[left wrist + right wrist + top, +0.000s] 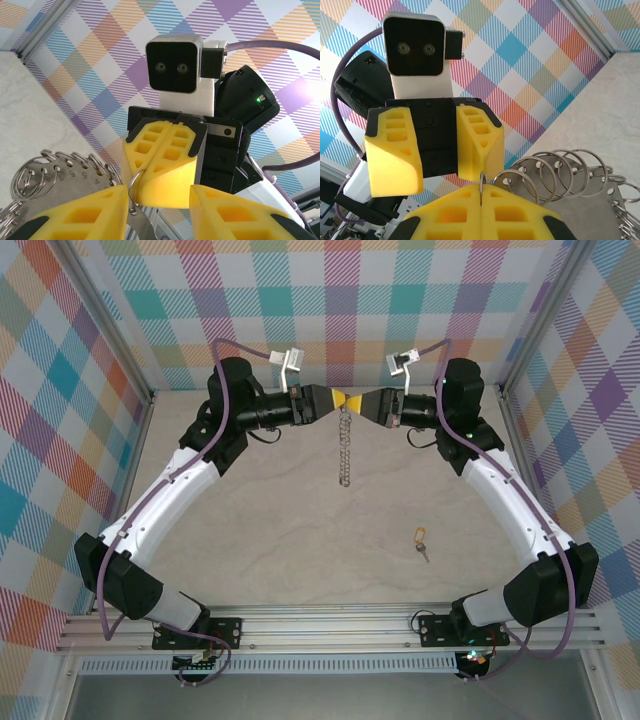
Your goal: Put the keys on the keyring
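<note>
Yellow pads of the right gripper are pressed shut on one small loop at the top of the keyring, so the floppy ring hangs free below them. The left gripper meets it from the keyring's opposite side with jaws partly apart, straddling the rim without a visible clamp, presumably to steady it. The key lies on the table, well apart from the keyring on its near right, awaiting pickup.

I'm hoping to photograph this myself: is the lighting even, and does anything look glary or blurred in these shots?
Top view: soft, even light, the key small but sharp. Left wrist view: a washed-out bright patch on the checked wall. Right wrist view: the keyring crisp, no glare.
</note>
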You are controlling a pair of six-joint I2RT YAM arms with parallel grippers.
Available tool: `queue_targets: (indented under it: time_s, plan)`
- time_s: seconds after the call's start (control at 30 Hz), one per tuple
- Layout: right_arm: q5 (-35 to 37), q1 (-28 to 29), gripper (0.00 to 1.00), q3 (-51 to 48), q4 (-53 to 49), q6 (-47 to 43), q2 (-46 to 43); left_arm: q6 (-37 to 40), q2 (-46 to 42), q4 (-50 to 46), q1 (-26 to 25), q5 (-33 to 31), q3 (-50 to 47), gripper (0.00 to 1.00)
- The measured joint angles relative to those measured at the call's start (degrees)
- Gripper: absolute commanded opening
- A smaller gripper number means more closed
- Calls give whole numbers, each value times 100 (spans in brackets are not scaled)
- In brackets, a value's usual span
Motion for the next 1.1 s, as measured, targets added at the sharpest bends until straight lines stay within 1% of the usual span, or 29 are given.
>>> queue_targets:
  time_s: [0.43,0.57,0.87,0.97,1.0,1.07,1.1]
  plan:
    - [-22,0,0,0,297,223,2,-87,197,122,0,7,0,38]
    - [-17,-11,0,-11,321,247,26,-149,262,258,-9,17,0,36]
    - [24,-70,0,-33,387,289,83,-275,428,409,-24,90,153,17]
    - [28,-107,0,-33,402,289,83,-273,463,426,-24,81,181,6]
    - [31,-120,0,-33,402,291,83,-271,479,426,-24,74,195,1]
    - [39,-140,0,-33,402,293,83,-278,498,422,-24,63,221,0]
    - [50,-144,4,-33,404,293,83,-254,514,413,-24,61,243,0]
